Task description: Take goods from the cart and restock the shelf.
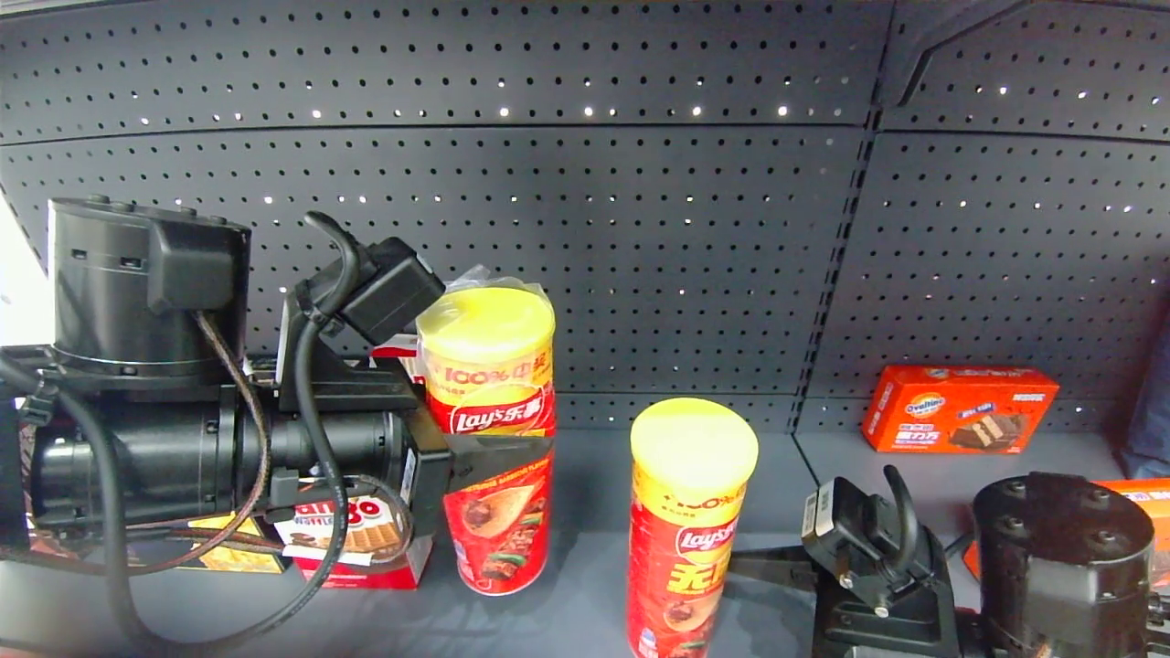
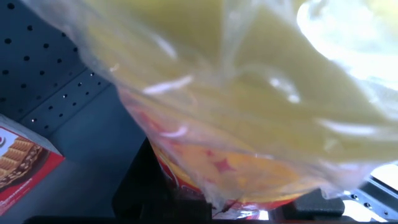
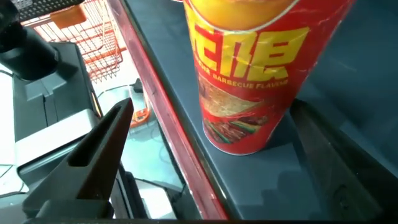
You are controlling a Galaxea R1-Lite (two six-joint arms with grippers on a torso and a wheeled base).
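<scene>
The left tool point(image 1: 498, 454) is clamped across the middle of a yellow-lidded chip can point(image 1: 494, 384) (clear film bunched at its top), which stands upright on the shelf point(image 1: 585, 484). The right tool point(image 3: 211, 112) is spread wide, its 2 fingers point(image 3: 99, 155) reaching toward a second chip can point(image 1: 690, 530) nearer the shelf's front edge. An orange box point(image 1: 960, 408) sits well apart by the back panel.
</scene>
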